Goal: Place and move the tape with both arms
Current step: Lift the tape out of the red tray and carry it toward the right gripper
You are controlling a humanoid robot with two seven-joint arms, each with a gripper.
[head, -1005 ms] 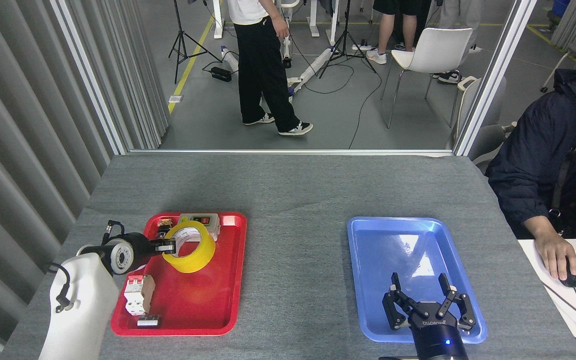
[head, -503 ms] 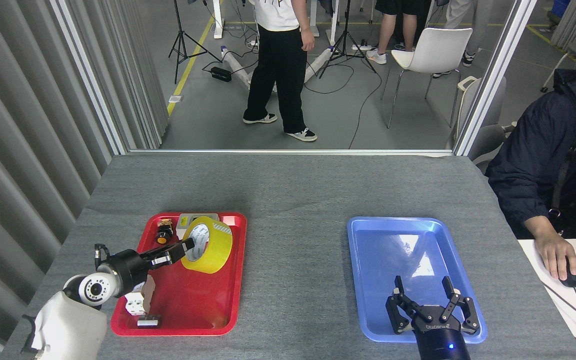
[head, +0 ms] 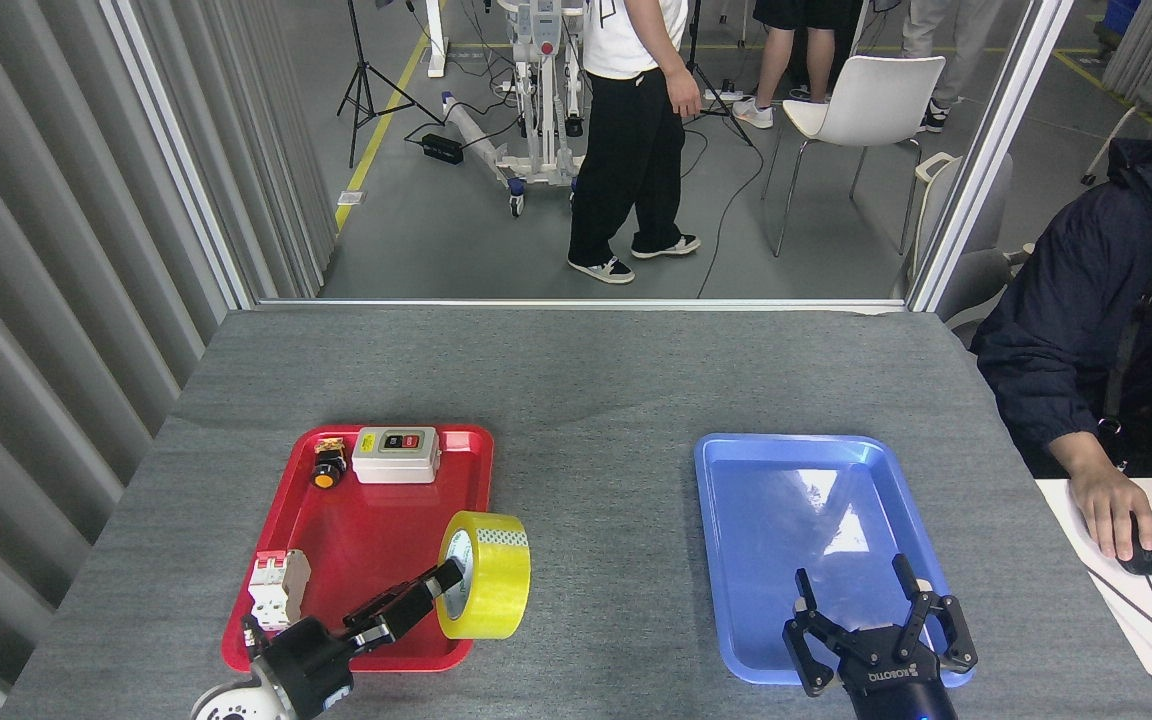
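Yellow tape up on its edge over the near right corner of the red tray, pinched by the left gripper with one finger poked through the white hole. Right gripper far off to the right of that tray, fingers spread wide and holding nothing, over the near edge of the blue tray. On the red tray's far side a grey switch box and a small yellow button, a white breaker on its left side, all on the grey bench.
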